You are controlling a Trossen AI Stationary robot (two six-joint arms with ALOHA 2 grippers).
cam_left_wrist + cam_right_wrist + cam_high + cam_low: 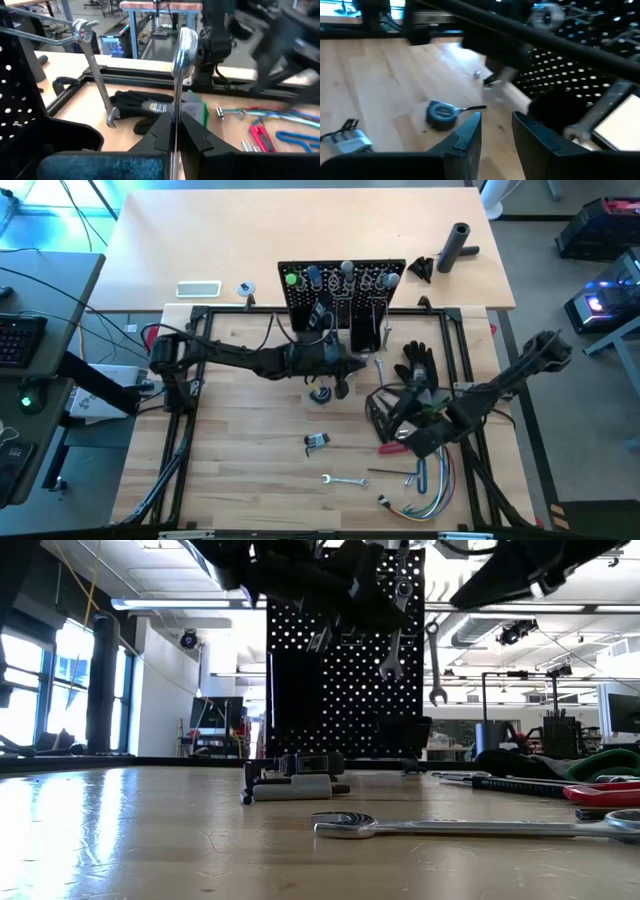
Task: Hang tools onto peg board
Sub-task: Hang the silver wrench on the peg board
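Note:
The black peg board (340, 295) stands upright at the table's far middle, with tools on its hooks. One silver wrench (97, 75) hangs by its ring end from a hook (75, 31). My left gripper (362, 366) reaches in level from the left, just in front of the board, shut on another silver wrench (182, 47). My right gripper (496, 127) hovers right of centre (388, 418), open with nothing between its fingers. A wrench (343, 479), a small clamp-like tool (317, 441) and a red-handled tool (400, 445) lie flat on the table. My left gripper pinches the wrench's shaft (175, 117) between its two fingers, which lie across it. The wrench's head (185, 40) stands out beyond the fingertips, clear of the table. The part below the fingers is in view.
A black glove (418, 365) lies right of the board and a bundle of coloured wires (430, 490) near the front right. A tape measure (440, 112) sits under my left arm. A black cylinder (458, 245) stands far right. The table's near left is bare wood (240, 470).

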